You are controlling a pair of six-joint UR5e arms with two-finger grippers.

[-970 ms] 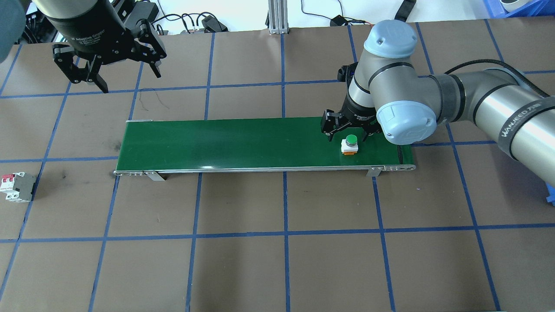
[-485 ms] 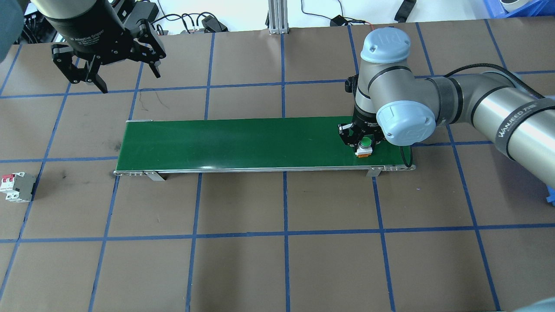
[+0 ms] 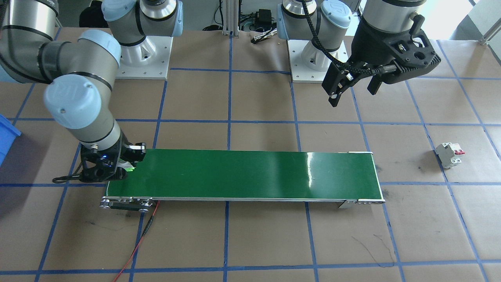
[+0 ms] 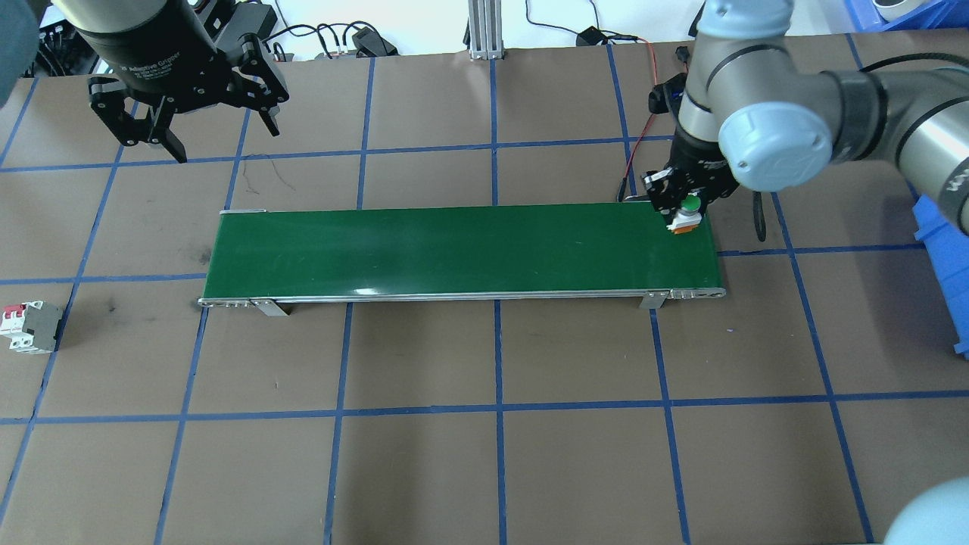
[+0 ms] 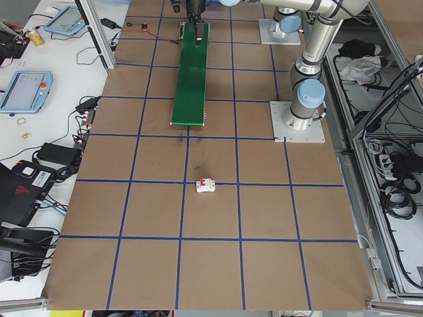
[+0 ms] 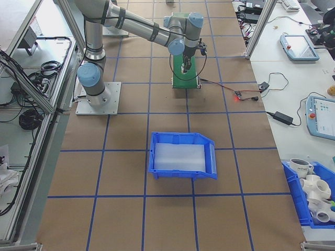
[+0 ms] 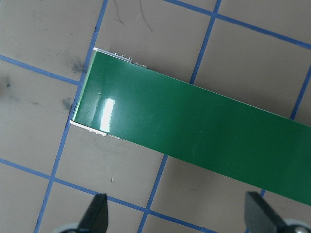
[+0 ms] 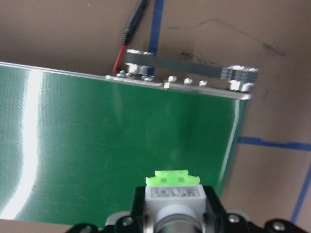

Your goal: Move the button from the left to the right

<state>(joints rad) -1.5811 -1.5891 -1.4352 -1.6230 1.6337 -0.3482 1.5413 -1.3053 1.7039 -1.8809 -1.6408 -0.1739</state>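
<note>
Right gripper (image 4: 685,206) clamps the button (image 4: 685,216) between its closed jaws above the right end of the green conveyor belt (image 4: 454,250), the green cap showing in the overhead view and the white base with its light-green trim filling the space between the fingers in the right wrist view. Left gripper (image 4: 198,125) hangs with jaws spread wide and nothing between them, beyond the belt's left end. White circuit breaker (image 4: 29,327) sits on the table (image 4: 484,454), well apart from both jaws
</note>
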